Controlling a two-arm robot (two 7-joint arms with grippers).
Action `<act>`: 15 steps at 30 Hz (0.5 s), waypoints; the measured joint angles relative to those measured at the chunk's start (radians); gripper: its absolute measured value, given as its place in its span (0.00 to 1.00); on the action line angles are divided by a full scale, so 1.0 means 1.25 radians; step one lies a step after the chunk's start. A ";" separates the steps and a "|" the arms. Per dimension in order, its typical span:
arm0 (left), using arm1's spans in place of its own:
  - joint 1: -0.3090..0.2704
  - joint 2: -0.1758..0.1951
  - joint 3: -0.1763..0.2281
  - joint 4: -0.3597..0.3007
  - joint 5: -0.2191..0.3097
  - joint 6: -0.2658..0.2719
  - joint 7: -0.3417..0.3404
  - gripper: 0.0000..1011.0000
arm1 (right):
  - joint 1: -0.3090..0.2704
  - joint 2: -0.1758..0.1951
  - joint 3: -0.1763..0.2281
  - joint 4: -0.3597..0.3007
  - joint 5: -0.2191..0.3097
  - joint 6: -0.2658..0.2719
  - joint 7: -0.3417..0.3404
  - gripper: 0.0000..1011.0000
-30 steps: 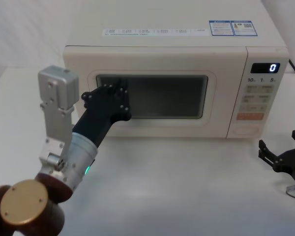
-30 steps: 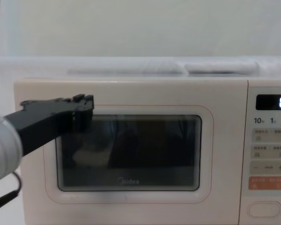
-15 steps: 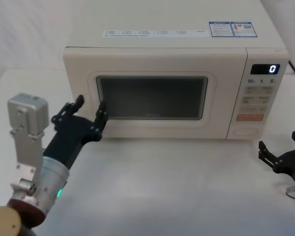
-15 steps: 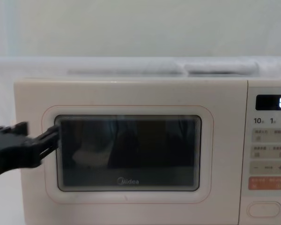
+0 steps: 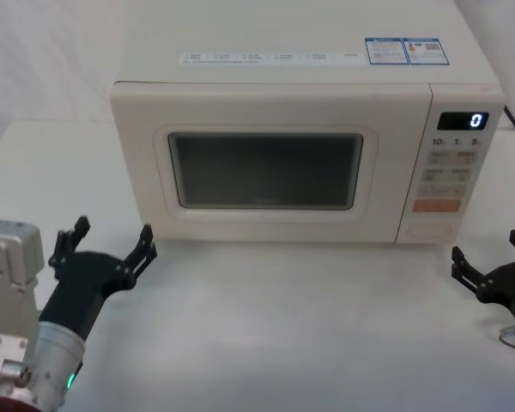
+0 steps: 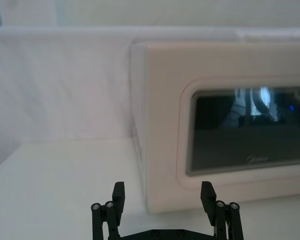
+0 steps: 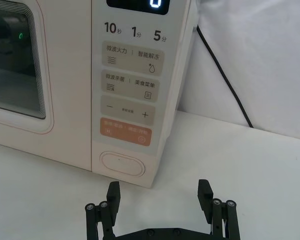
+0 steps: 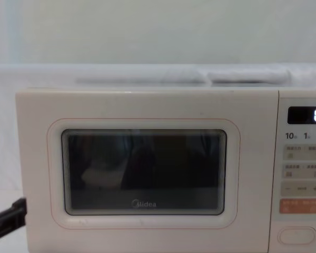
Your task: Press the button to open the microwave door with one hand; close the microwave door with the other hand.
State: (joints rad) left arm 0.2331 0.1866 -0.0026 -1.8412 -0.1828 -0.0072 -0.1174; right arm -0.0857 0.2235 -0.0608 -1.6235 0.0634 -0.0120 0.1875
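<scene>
The microwave door (image 5: 266,172) sits shut, flush with the microwave (image 5: 305,103) at the table's (image 5: 283,326) 12 o'clock; its dark window hides the cavity's contents. The button (image 7: 122,164) lies at the panel's foot. The left gripper (image 5: 103,249) at 8 o'clock and the right gripper (image 5: 489,268) at 4 o'clock hover spread, empty.

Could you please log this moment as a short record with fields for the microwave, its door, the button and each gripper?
microwave: cream, on the table, display reads 0
door: shut, flush with the front
button: bottom of the control panel, untouched
left gripper: open, low at the microwave's left front corner, touching nothing
right gripper: open, low on the table right of the microwave, facing the button
</scene>
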 joint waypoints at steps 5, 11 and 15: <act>0.007 -0.007 -0.007 0.019 -0.003 -0.007 -0.001 0.99 | 0.000 0.000 0.000 0.000 0.000 0.000 0.000 0.99; 0.008 -0.009 -0.009 0.036 -0.006 -0.009 -0.011 0.99 | 0.000 0.000 0.000 0.000 0.000 0.000 0.000 0.99; 0.008 -0.009 -0.008 0.036 -0.006 -0.009 -0.011 0.99 | 0.000 0.000 0.000 0.000 0.000 0.000 0.000 0.99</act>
State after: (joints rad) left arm 0.2432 0.1751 -0.0132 -1.7960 -0.1899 -0.0184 -0.1316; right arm -0.0857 0.2235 -0.0608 -1.6236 0.0634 -0.0120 0.1875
